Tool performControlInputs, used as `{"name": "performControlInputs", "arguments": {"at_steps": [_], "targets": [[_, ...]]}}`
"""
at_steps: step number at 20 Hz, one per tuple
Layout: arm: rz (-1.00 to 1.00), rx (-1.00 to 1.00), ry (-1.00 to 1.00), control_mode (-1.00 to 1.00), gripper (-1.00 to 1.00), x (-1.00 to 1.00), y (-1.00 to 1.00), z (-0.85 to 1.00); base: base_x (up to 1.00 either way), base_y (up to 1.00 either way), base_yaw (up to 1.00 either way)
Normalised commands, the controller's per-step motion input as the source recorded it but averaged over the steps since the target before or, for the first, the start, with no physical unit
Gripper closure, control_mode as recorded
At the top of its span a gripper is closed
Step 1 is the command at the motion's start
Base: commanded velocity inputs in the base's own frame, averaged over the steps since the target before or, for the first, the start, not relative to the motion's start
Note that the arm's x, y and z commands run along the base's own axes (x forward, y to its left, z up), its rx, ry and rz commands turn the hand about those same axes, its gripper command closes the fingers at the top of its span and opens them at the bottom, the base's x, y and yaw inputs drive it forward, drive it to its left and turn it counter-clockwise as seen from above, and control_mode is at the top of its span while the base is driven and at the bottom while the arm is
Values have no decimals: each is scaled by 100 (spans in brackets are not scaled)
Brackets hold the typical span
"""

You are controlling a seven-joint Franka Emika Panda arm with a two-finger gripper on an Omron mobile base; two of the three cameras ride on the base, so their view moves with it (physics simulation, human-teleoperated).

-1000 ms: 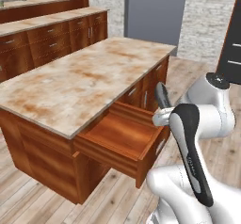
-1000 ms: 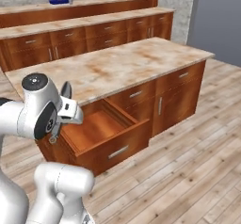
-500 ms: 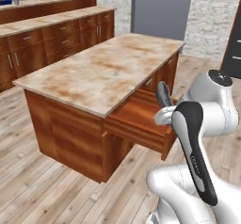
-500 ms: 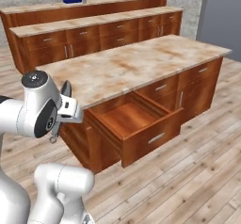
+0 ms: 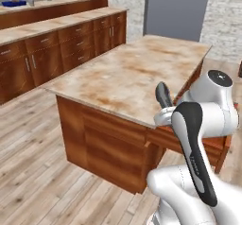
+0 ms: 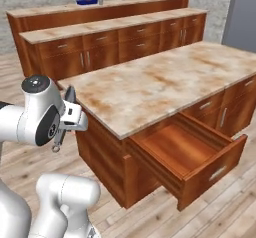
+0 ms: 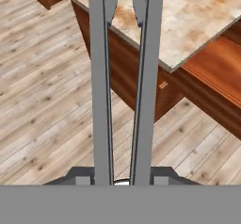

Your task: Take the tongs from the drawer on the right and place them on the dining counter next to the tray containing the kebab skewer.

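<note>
Close by the robot's body, the gripper (image 7: 121,180) is clenched on the tongs (image 7: 123,77), whose two grey arms run out over the plank floor (image 7: 42,105). Beyond, the drawer (image 6: 192,157) hangs open under the island top (image 6: 165,84). Farthest back, the blue tray (image 6: 87,1) sits on the dining counter (image 6: 107,6).

Pale wood planks cover the floor (image 5: 42,172), running under an island (image 6: 165,84) with a beige-and-rust marbled top over reddish-brown cabinets. Behind it stands a long run of matching cabinets (image 5: 56,47) with silver handles, backed by a taller ledge of the same stone and wood. The far wall (image 5: 227,21) is light grey stone, broken by a tall flat grey panel (image 5: 177,9).
</note>
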Motion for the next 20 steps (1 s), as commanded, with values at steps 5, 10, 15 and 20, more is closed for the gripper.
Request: {"name": "performControlInputs", "arguments": {"at_steps": [5,10,15,20], "targets": [[0,0,0,100,100,0,0,0,96,100,-11],[0,0,0,100,100,0,0,0,100,100,-13],[0,0,0,100,100,0,0,0,87,100,-3],[0,0,0,100,100,0,0,0,90,100,-4]]}}
